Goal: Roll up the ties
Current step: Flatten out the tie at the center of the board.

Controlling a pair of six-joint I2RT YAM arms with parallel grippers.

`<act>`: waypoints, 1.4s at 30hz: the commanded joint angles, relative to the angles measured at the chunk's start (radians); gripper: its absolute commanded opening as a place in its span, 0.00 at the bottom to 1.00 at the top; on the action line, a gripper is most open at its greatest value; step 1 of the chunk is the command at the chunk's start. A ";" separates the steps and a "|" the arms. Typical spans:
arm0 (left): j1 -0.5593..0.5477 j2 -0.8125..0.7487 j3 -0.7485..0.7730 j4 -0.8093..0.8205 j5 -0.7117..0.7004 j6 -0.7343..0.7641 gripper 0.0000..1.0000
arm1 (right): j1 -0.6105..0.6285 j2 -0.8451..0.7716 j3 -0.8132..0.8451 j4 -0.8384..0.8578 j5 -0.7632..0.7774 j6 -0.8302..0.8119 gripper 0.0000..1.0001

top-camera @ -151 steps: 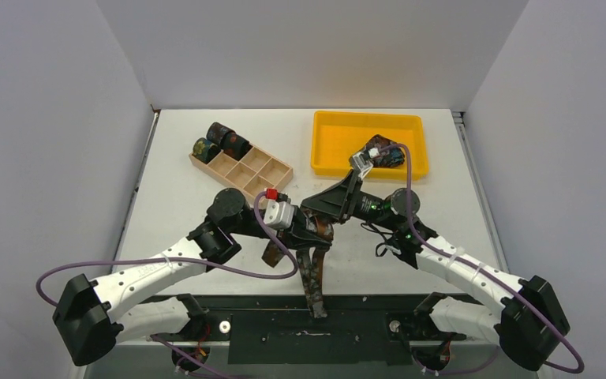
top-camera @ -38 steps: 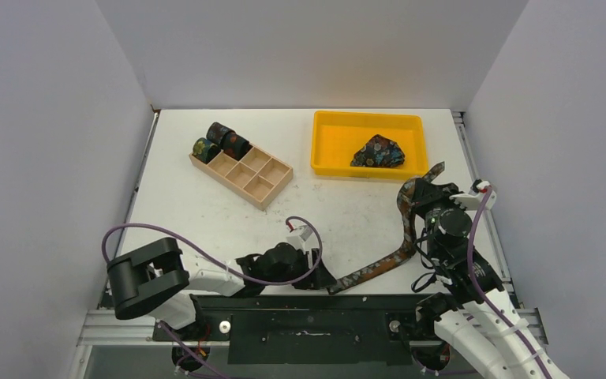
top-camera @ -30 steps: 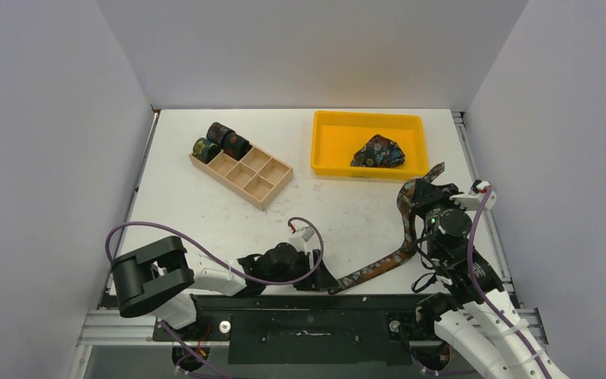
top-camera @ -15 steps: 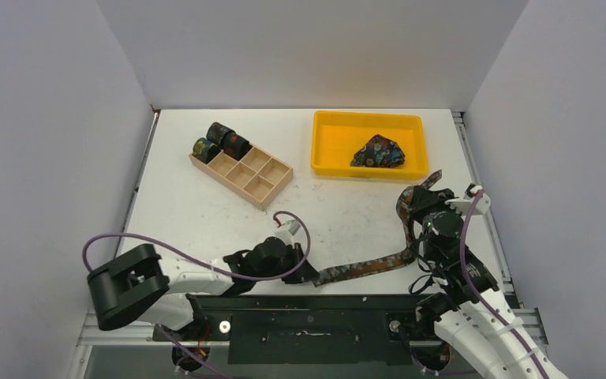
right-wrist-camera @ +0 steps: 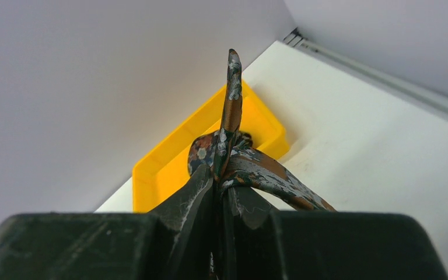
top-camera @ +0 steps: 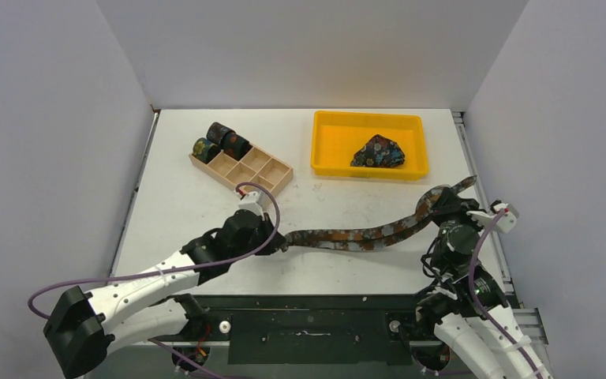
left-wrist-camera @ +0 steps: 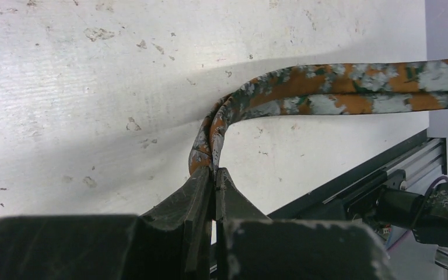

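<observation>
Between the two hands, a brown-rust tie (top-camera: 347, 235) is drawn out long over the bench (top-camera: 181, 197).

Left hand (top-camera: 278, 239) is pinched tight on one end of it, and the strip runs doubled away from the fingertips (left-wrist-camera: 203, 185) toward the right hand (top-camera: 440, 207). That hand is clamped on the other end, with the narrow tip poking up past its fingers (right-wrist-camera: 193, 186). The span seems to hang just off the surface, though the overhead view leaves this unsure. Beyond the right hand sits a yellow tray (top-camera: 327, 150) holding a bunched floral tie (top-camera: 379, 151). Ahead of the left hand is a wooden box (top-camera: 245, 175), with rolled ties (top-camera: 221, 142) at its far end.
</observation>
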 commanded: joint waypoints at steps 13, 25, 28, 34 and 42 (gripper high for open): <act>0.078 0.167 -0.001 0.060 0.044 0.041 0.00 | -0.005 0.113 -0.126 0.007 0.096 0.197 0.05; 0.127 -0.043 -0.248 0.063 -0.109 -0.025 0.00 | -0.010 0.132 -0.375 0.087 -0.034 0.298 0.05; 0.131 -0.080 -0.256 0.043 -0.119 -0.015 0.00 | -0.009 0.131 -0.403 0.088 -0.074 0.310 0.08; 0.133 -0.119 -0.261 0.008 -0.123 -0.004 0.00 | -0.011 0.102 -0.354 0.007 -0.077 0.285 0.86; 0.133 -0.190 -0.260 -0.043 -0.122 0.003 0.00 | -0.071 0.176 -0.326 -0.001 -0.116 0.351 0.98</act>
